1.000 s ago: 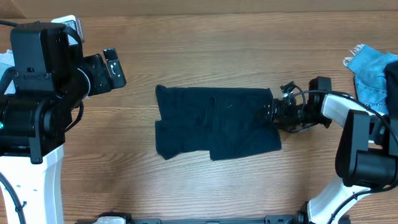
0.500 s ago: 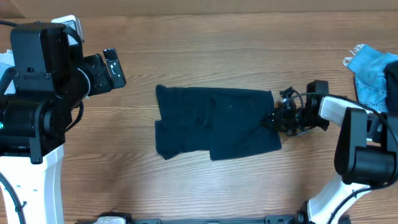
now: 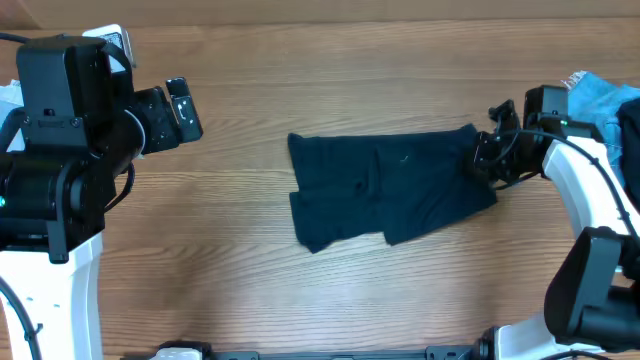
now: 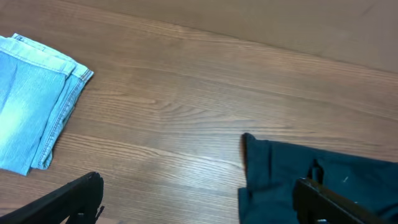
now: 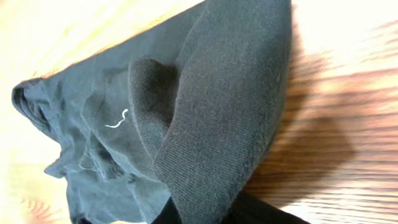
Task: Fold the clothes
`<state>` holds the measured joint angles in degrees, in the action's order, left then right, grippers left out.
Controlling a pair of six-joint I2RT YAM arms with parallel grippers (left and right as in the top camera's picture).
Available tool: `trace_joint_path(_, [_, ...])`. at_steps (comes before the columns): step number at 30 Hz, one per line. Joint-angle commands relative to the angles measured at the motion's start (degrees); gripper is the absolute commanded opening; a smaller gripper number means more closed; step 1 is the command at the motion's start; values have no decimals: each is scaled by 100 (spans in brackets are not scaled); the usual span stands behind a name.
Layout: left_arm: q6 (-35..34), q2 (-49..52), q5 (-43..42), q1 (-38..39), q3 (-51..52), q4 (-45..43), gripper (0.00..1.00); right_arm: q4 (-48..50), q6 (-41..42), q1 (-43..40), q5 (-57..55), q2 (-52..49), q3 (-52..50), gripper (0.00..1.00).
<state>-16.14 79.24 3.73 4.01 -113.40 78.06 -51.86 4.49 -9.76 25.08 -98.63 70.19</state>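
The thin, dark navy fabric garment (image 3: 390, 188) lies spread on the wooden table (image 3: 300, 300), right of centre. The right gripper (image 3: 482, 160) pinches its right edge. A pale blue denim piece (image 3: 592, 100) sits at the far right, and the left gripper (image 3: 183, 110) hangs well apart at the left.

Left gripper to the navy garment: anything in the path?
Nothing visible. Only bare table lies between the open left gripper and the navy garment. The folded pale denim sits off to one side, apart from the garment. The right gripper is shut on the garment's far edge.
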Motion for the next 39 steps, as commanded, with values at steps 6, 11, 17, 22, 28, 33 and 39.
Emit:
trace_joint_path(6, [-17, -13, 74, -24, -22, -4, 100, -131, 87, -44, -455, 221, 337, 4])
trace_joint_path(11, [-17, -13, 74, -24, -22, -7, 100, -616, 136, -37, -697, 223, 807, 4])
trace_joint_path(17, [-17, -13, 74, -24, -22, -7, 100, -1351, 13, -37, -1071, 223, 1716, 4])
trace_joint_path(22, [-17, -13, 74, -24, -22, -7, 100, -1646, -20, 87, -1416, 223, 2006, 4])
trace_joint_path(28, [-17, -13, 74, -24, -22, -7, 100, -2022, -13, 505, -1915, 223, 2389, 4])
trace_joint_path(33, [-17, -13, 74, -24, -22, -7, 100, -2343, 4, 758, -2057, 223, 2800, 4])
trace_joint_path(39, [-17, -13, 74, -24, -22, -7, 100, -2398, 7, 1281, -2166, 223, 3010, 4])
